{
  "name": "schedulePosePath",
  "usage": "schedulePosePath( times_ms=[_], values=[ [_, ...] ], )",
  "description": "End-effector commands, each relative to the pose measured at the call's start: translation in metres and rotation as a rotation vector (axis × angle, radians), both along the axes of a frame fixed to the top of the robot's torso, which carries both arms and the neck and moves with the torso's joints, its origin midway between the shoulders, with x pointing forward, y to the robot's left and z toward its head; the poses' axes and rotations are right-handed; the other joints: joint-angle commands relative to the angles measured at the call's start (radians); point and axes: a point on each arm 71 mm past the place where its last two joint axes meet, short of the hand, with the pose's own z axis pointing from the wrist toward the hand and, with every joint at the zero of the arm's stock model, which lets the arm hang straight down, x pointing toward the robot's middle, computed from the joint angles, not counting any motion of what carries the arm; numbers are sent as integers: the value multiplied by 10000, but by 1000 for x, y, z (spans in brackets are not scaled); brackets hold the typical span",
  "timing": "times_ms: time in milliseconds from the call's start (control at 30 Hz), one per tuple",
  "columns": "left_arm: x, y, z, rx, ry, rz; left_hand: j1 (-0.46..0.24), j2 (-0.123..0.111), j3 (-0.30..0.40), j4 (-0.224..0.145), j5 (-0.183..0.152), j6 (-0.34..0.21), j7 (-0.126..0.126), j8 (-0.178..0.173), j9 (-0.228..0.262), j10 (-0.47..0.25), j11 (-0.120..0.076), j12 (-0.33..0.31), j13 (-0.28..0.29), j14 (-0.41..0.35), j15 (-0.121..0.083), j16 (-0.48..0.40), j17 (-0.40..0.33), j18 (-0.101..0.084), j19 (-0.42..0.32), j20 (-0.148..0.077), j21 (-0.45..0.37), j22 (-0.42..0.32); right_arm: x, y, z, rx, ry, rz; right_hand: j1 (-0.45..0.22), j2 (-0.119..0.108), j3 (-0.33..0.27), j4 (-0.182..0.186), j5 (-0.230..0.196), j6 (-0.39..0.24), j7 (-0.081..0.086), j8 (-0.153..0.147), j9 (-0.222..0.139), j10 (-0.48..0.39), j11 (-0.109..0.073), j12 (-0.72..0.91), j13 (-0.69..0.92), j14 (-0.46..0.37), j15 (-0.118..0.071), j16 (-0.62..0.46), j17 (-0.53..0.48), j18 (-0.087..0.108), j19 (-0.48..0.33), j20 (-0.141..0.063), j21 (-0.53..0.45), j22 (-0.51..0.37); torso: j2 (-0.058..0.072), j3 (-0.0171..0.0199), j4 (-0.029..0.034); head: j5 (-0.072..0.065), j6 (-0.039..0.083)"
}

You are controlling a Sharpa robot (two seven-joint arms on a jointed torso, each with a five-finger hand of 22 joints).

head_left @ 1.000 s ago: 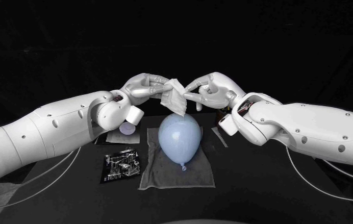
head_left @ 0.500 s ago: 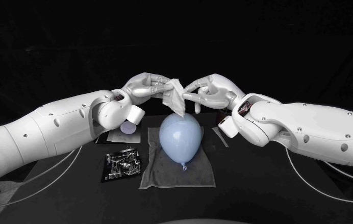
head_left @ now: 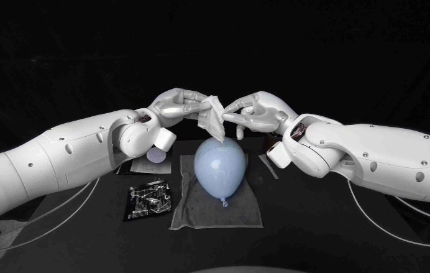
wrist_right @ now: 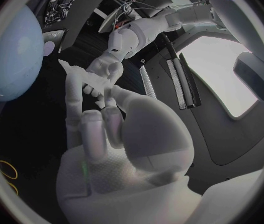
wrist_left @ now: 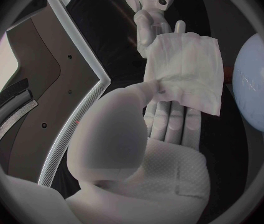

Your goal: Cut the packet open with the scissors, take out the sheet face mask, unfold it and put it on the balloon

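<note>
Over the black table [head_left: 296,223] and balloon [head_left: 219,164], left hand [head_left: 179,106] and right hand [head_left: 260,112] pinch the sheet mask [head_left: 212,116] between their fingers.

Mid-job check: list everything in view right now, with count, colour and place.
cloth: one, grey, centre, before the robot
balloon: one, pale blue, lying on the cloth
sheet face mask: one, white, folded, held up above the balloon
packet: one, black and shiny, left of the cloth
flat sheet: one, grey, behind the packet
strip: one, grey, right of the cloth
left hand: white, pinches the mask
right hand: white, pinches the mask's other edge
</note>
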Motion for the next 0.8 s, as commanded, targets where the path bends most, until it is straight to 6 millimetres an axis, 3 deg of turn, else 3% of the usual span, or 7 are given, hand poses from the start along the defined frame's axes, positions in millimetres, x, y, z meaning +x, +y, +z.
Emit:
schedulePosePath(
  times_ms=[33,233,500,800],
  values=[
    [-1,-2,2,-94,-48,-121,-14,111,-22,-62,30,26,26,25,13,87,9,-39,10,50,12,-68,16,109,20,54,-48,-1,0,0,0,100,196,110,150,217,-5,59,64,-55,4,-54,-1,-43,28,-64,539,18,43,1,1073,150,-59,6,-13,17,2,2,-4,8,-26],
    [-1,-2,3,-91,-35,-146,-28,116,-16,-69,30,23,31,25,17,85,11,-40,10,49,14,-71,19,109,21,55,-49,0,1,-2,0,165,223,-54,277,266,61,-88,64,-154,37,-88,-2,-41,57,-43,568,15,70,14,1087,162,-105,36,5,51,2,2,-3,5,-31],
    [-1,-3,3,-90,-22,-182,-28,116,-16,-69,30,23,31,25,17,85,11,-40,10,49,14,-71,19,109,21,55,-49,0,3,-4,-1,232,292,-218,560,403,393,-647,71,-399,193,-239,-35,7,184,21,649,73,165,64,1179,178,-150,125,161,196,-3,4,-7,3,-14],
    [-2,-4,3,-98,-11,-234,-41,118,-9,-80,30,19,34,24,23,81,13,-42,10,46,15,-75,23,108,20,56,-50,0,4,-6,-1,240,296,-331,552,449,782,-1102,75,-463,210,-314,-53,63,209,72,715,150,196,110,1283,205,-223,176,370,375,-1,2,-6,-17,-21]
  ],
)
